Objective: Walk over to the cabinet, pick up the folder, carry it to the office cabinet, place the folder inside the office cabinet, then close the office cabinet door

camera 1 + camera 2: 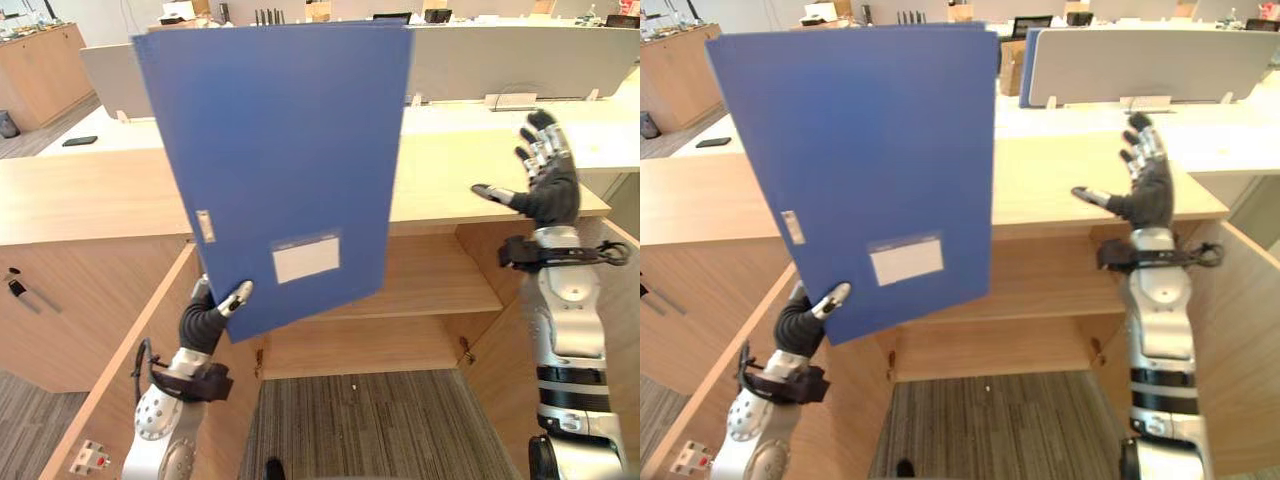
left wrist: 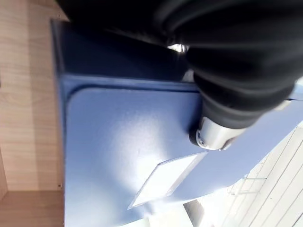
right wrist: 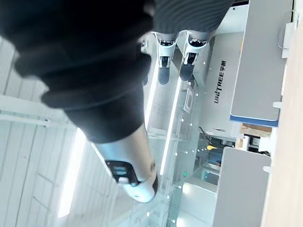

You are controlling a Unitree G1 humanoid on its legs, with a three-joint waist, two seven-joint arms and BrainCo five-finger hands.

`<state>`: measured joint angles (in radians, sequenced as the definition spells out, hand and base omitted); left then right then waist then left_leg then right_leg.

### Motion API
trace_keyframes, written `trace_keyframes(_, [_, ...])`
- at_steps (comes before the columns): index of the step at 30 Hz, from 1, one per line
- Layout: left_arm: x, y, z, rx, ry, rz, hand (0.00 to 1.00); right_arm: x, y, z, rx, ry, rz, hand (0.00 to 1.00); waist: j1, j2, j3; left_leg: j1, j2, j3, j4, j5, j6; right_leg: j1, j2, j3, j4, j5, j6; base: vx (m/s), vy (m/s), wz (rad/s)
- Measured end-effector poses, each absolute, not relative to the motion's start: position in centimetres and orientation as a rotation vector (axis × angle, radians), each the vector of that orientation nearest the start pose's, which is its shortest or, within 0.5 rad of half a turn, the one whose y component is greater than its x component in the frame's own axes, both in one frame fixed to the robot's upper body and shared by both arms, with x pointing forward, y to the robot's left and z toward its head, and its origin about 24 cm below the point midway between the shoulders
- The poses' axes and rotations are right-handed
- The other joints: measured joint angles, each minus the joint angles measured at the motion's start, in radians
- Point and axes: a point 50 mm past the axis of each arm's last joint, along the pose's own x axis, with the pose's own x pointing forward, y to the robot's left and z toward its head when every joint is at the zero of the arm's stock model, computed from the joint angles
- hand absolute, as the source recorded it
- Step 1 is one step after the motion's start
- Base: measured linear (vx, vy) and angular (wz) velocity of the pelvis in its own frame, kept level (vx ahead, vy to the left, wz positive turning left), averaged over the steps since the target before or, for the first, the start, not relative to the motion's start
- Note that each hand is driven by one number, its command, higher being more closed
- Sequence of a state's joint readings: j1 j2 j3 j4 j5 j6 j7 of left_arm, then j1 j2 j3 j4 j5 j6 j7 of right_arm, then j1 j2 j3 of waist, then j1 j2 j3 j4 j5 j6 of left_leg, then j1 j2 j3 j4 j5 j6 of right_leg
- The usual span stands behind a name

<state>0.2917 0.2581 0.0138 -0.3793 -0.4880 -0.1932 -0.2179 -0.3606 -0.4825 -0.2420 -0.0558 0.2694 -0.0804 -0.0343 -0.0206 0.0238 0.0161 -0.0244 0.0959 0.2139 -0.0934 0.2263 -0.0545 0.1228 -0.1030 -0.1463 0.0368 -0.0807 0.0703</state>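
Left fingers [image 1: 236,297] pinch the blue folder [image 1: 280,150] by its bottom corner; right fingers [image 1: 545,140] spread, empty, off to the side. Folder looks stiff, light, slick. A second hold on the far edge is probably safer.

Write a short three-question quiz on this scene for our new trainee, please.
1. Which hand holds the blue folder? A) left B) right C) both
2. True or false: the right hand is shut on the folder's edge.
3. Is the folder already on the shelf inside the cabinet?

Key
1. A: the left hand pinches its lower corner.
2. False: its fingers are straight and hold nothing.
3. No: it is held up in front of the open cabinet.
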Motion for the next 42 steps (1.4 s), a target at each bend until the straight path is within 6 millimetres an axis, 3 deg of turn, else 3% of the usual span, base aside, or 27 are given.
trace_keyframes(7, [19.0,19.6,9.5,-0.172,-0.307,-0.182,1.0,28.4,-25.7,21.2,-0.088,-0.594,0.01,0.0,-0.002,-0.003,0.002,0.001,0.0,0.004,0.0,-0.003,0.0,0.0,0.0,0.005,-0.003,0.0,0.0,0.0,0.001,-0.01])
trace_keyframes(22, [19.7,17.0,10.2,-0.158,-0.3,-0.47,1.0,28.8,-19.2,17.5,0.033,-0.377,0.587,0.0,0.003,-0.012,0.006,0.006,0.0,0.01,0.0,-0.006,0.001,0.001,-0.001,0.011,-0.001,0.003,0.005,0.0,0.001,-0.01])
trace_keyframes(34, [19.6,17.0,9.8,-0.172,-0.237,-0.49,1.0,29.5,-16.3,16.3,-0.018,-0.271,0.729,0.0,0.016,-0.013,0.005,0.006,0.0,0.008,0.0,-0.003,0.001,0.001,-0.001,0.01,0.003,0.003,0.005,0.0,0.0,0.0])
trace_keyframes(35, [19.6,17.1,9.8,-0.181,-0.231,-0.488,1.0,29.6,-16.2,16.3,-0.016,-0.272,0.731,1.0,0.018,-0.014,0.004,0.005,0.0,0.007,0.0,-0.003,0.001,0.001,-0.001,0.009,0.004,0.003,0.004,0.0,0.0,0.0])
trace_keyframes(42, [19.6,17.1,10.0,-0.221,-0.238,-0.489,1.0,29.8,-15.4,17.2,-0.011,-0.275,0.789,1.0,0.028,-0.024,-0.004,0.002,0.001,0.003,0.0,0.0,0.0,0.0,0.0,0.006,0.003,0.003,0.004,0.0,0.0,0.0])
